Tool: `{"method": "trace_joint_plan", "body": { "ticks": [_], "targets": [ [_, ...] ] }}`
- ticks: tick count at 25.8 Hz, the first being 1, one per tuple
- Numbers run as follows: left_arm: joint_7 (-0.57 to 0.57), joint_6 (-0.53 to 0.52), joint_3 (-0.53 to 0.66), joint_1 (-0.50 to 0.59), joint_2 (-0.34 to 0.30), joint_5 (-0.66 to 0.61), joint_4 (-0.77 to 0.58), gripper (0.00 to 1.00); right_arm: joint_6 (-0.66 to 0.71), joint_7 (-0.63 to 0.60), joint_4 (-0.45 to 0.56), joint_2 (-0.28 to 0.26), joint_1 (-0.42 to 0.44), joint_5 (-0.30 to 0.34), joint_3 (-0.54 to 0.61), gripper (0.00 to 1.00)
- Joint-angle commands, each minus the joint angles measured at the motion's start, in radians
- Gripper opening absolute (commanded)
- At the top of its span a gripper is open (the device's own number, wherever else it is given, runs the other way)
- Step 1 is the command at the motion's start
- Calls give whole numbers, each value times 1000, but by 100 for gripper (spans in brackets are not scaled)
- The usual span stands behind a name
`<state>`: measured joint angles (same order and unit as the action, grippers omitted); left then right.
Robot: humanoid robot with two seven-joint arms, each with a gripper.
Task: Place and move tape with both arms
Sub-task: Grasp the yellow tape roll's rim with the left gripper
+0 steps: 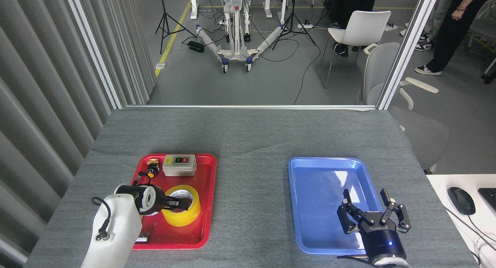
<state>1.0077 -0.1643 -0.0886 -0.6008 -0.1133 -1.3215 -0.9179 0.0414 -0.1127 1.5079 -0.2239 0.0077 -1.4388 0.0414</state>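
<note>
Tape (181, 210): flat in my red tray (207, 190), not lifted.
Left gripper (179, 202): reaching into the core; grip I can't tell.
Right gripper (372, 213): spread wide, empty, over blue tray (317, 182).
Left: everything.

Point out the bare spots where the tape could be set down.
Free: the blue tray ahead of the open right gripper, and the grey table strip between both trays. Crowded: the red tray, holding tape, switch box, push button and left gripper.
</note>
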Motion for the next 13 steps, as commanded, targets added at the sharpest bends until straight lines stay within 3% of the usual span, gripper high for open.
{"method": "trace_joint_plan", "body": {
  "ticks": [1,13],
  "targets": [
    [-1,-15,0,-4,0,-1,11,91,2,5,0,-2,0,0,0,100],
    [-41,-9,0,-4,-6,5,19,45,0,4,0,0,3,0,-2,100]
  ]
}}
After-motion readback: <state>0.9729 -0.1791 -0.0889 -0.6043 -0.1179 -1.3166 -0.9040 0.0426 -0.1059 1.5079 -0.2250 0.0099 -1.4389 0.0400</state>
